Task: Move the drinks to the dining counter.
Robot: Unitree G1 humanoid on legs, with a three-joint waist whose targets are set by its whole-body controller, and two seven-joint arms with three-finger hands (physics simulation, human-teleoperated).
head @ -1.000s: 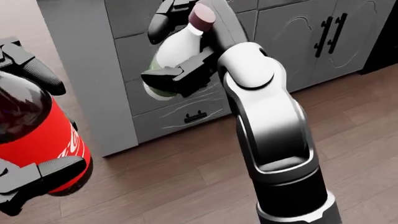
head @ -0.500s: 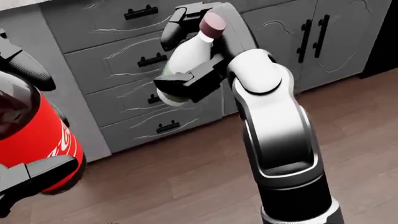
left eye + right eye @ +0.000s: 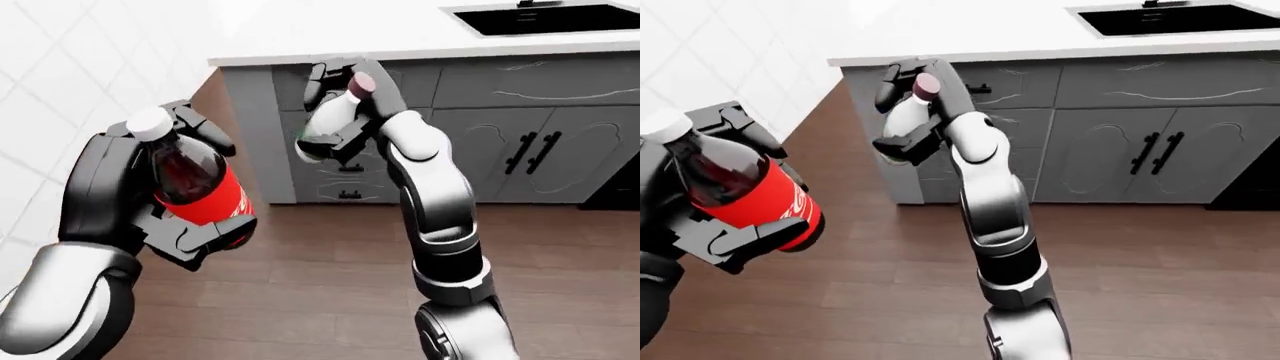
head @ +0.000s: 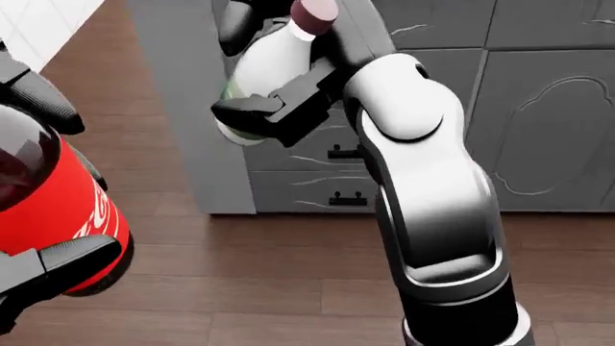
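Grey cabinets [image 3: 520, 142] with black handles run under a white worktop [image 3: 340, 34] across the upper half of the left-eye view, with a black sink [image 3: 545, 16] set into it at 1 o'clock and white tiled wall [image 3: 60, 82] at 10 o'clock; brown wood floor [image 3: 320, 285] fills the lower half. At 9 o'clock the left hand [image 3: 150, 199] has its dark fingers closed round a cola bottle [image 3: 190, 180] with a red label and white cap, held tilted, cap toward 11 o'clock. Near the centre, toward 12 o'clock, the right hand [image 3: 345, 112] is clamped round a pale bottle [image 3: 335, 116] with a dark maroon cap; the right forearm [image 3: 440, 217] rises from 5 o'clock, bent at the wrist so the hand leans left. Both bottles hang in the air, apart from the worktop.

Head view, closer in: the cola bottle [image 4: 52, 209] fills the 8 o'clock edge, one black finger [image 4: 67, 263] pressed across its base and another above its shoulder at 10 o'clock. The pale bottle [image 4: 274, 61] sits at 12 o'clock, a greenish band showing at its lower end, fingers [image 4: 279, 104] wrapped across its body. The white-and-black right forearm [image 4: 437, 216] runs down to 5 o'clock, over the drawer fronts [image 4: 317, 173].

Right-eye view: the same grips, the left hand [image 3: 715, 210] at 9 o'clock, the right hand [image 3: 910, 112] at 11 o'clock just below the worktop edge [image 3: 1040, 54].
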